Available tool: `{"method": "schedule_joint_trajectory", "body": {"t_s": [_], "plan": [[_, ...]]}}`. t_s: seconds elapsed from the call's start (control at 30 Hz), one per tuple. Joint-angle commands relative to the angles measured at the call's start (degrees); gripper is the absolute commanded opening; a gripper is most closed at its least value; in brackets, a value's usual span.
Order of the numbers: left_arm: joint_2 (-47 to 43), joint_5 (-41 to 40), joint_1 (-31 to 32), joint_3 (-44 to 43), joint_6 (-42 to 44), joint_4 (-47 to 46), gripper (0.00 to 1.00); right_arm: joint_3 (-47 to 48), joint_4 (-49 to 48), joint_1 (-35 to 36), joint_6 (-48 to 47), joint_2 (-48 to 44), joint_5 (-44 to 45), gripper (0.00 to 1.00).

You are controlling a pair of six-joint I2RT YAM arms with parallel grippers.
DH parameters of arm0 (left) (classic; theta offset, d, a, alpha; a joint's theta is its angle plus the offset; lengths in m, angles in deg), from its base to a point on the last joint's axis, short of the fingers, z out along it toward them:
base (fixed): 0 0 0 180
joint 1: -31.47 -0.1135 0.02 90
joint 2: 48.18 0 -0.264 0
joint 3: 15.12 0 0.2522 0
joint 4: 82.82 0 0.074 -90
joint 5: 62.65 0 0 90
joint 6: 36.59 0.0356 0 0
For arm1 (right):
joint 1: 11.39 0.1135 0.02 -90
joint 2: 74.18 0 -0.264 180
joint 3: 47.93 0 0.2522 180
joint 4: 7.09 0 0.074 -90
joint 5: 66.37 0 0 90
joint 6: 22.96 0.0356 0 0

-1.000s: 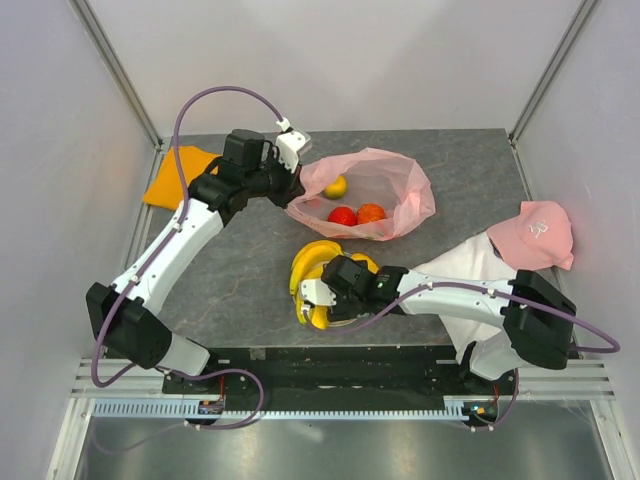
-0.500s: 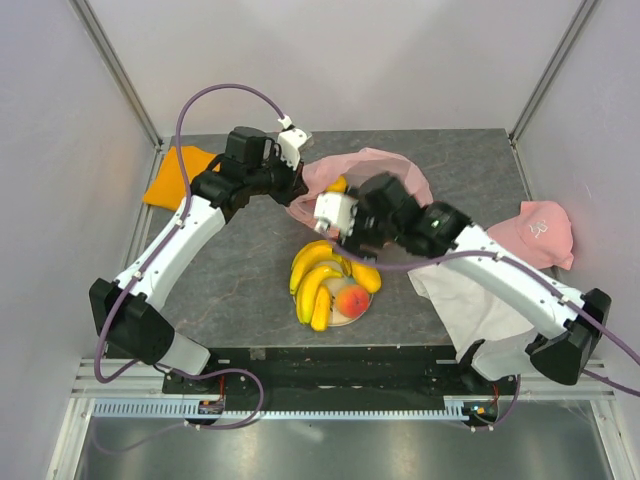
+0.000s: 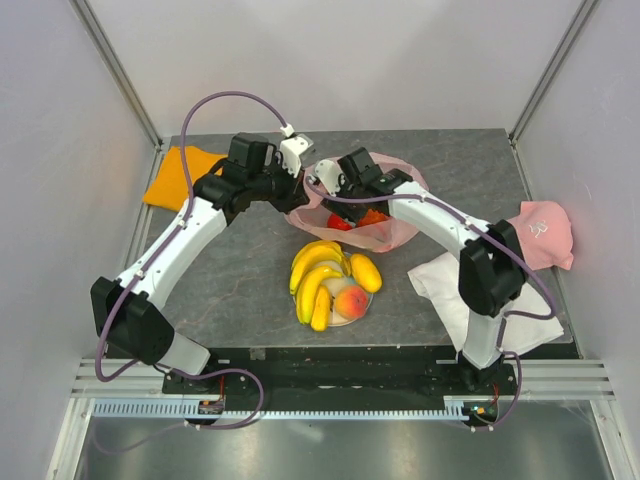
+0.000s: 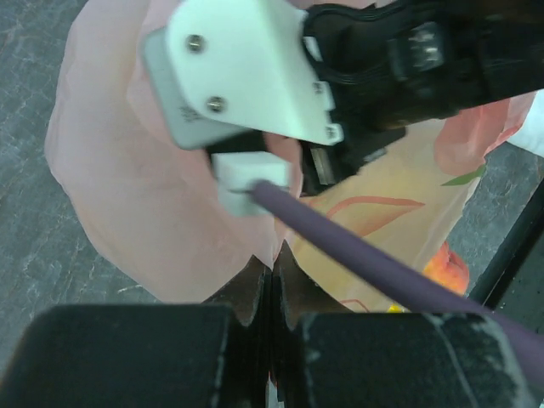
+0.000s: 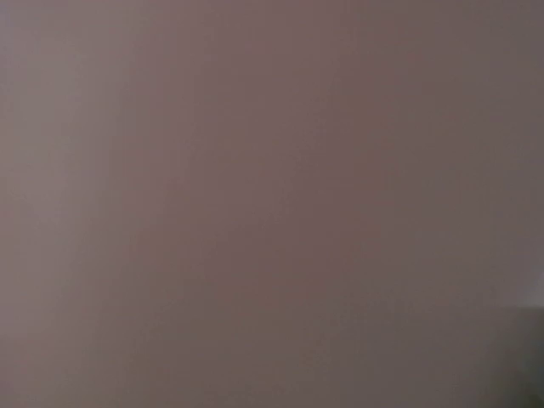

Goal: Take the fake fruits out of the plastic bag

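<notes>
The pink plastic bag (image 3: 402, 212) lies at the back middle of the table, and it fills the left wrist view (image 4: 153, 195). My left gripper (image 3: 302, 186) (image 4: 274, 255) is shut on the bag's left rim. My right arm's wrist (image 3: 352, 172) (image 4: 255, 76) reaches into the bag's mouth; its fingers are hidden, and the right wrist view is a blank pinkish grey. A red fruit (image 3: 340, 222) and an orange one (image 3: 373, 215) show inside the bag. In front of the bag lie a banana bunch (image 3: 316, 272), a yellow piece (image 3: 365, 272) and a peach (image 3: 350, 300).
A folded orange cloth (image 3: 176, 176) lies at the back left corner. A pink cap (image 3: 545, 232) sits at the right edge, with a white cloth (image 3: 445, 285) in front of it. My right arm's purple cable (image 4: 374, 263) crosses the left wrist view.
My right arm left the peach by the bananas, swung back over the table and went into the bag's mouth. The left gripper kept its hold on the rim.
</notes>
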Motion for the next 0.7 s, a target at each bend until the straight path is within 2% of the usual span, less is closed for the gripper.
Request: {"method": "schedule_joint_trajectory", "body": {"t_s": [0.0,0.07,0.13,0.17,0.2,0.3,0.47,0.67], "plan": [[-0.9,-0.3,0.0,1.2,-1.8,0.9,0.01,6.8,-3.5,-1.0,5.8,5.1,3.7,0.53],[-1.8,-4.0,-0.1,3.4,-2.8,1.6,0.02,7.9,-3.4,-1.8,7.0,6.9,7.0,0.53],[-2.5,-6.5,0.0,5.9,-2.7,2.0,0.02,7.4,-3.8,-3.1,7.4,7.9,8.3,0.57],[-3.2,-8.0,0.0,6.9,-2.5,2.3,0.02,7.0,-4.4,-3.7,8.4,8.0,7.8,0.61],[-3.3,-8.7,-0.1,8.6,-2.4,2.4,0.02,6.5,-5.1,-4.6,8.9,8.0,7.2,0.71],[-3.0,-12.3,-0.1,10.2,-3.1,2.2,0.02,9.3,-7.6,-5.3,11.2,10.0,5.5,0.84],[-0.4,-15.1,-0.2,9.4,-3.4,2.0,0.02,19.3,-3.0,-5.8,15.6,17.2,2.8,0.86],[1.4,-12.8,-0.2,8.1,-3.9,1.8,0.02,16.6,-0.6,-6.1,17.0,17.0,-5.3,0.81]]}}
